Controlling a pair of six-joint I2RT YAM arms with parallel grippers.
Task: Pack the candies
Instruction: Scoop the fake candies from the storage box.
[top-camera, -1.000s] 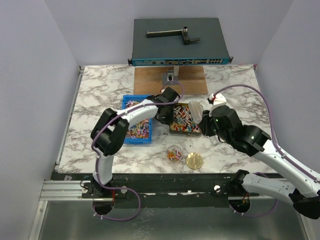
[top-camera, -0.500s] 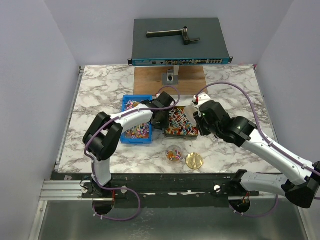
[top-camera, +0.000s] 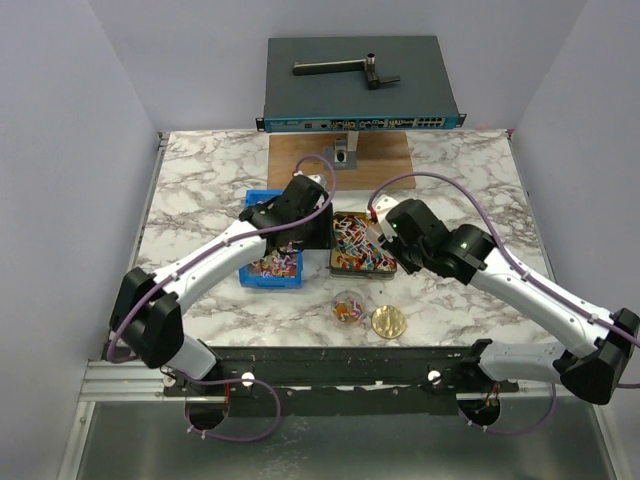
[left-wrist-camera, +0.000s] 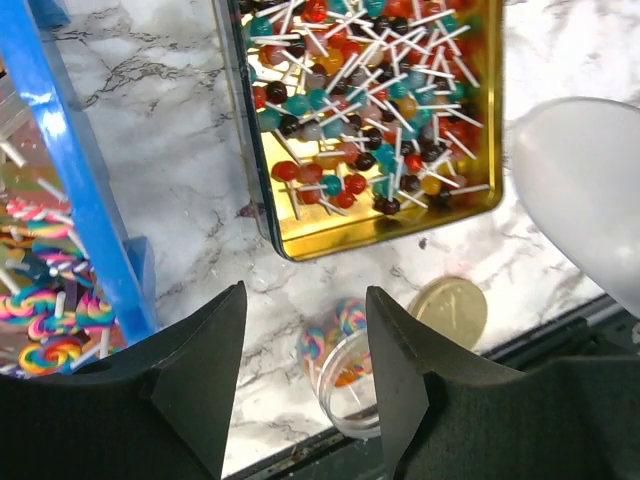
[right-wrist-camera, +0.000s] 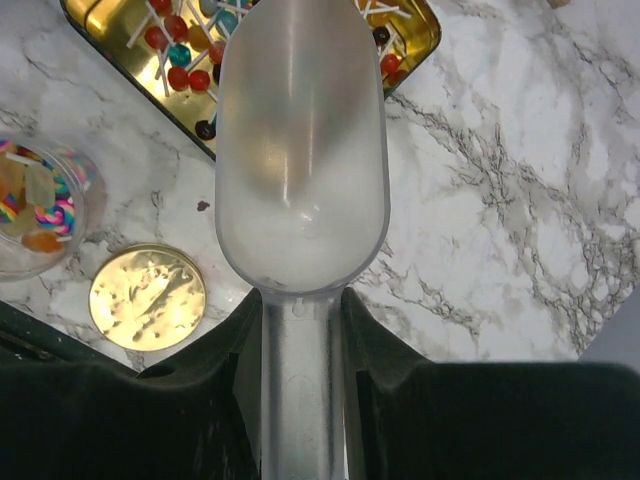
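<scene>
The candies (left-wrist-camera: 370, 110), tiny coloured balls on white sticks, lie heaped in the gold tin (left-wrist-camera: 330, 232) at mid-worktop, thick toward its far end and thin at the near end, where bare metal shows. A few different sweets sit in the small clear jar (right-wrist-camera: 35, 215) at the tin's 6 o'clock, with the round gold lid (right-wrist-camera: 147, 297) just beside it at about 5 o'clock. My right gripper (right-wrist-camera: 302, 330) is clenched on the handle of a translucent scoop (right-wrist-camera: 302, 150), which looks empty, its lip over the tin's right side. My left gripper (left-wrist-camera: 305, 300) hangs released, holding nothing, above the marble worktop (right-wrist-camera: 480, 200) between the tin and the blue bin (left-wrist-camera: 75, 190) at the tin's 9 o'clock. I judge the step to be scooping: I would drop the lip low, drive shallow into the thick end toward 12 o'clock, brace the tin with the left, and take a modest load, since the sticks look prone to tangle.
</scene>
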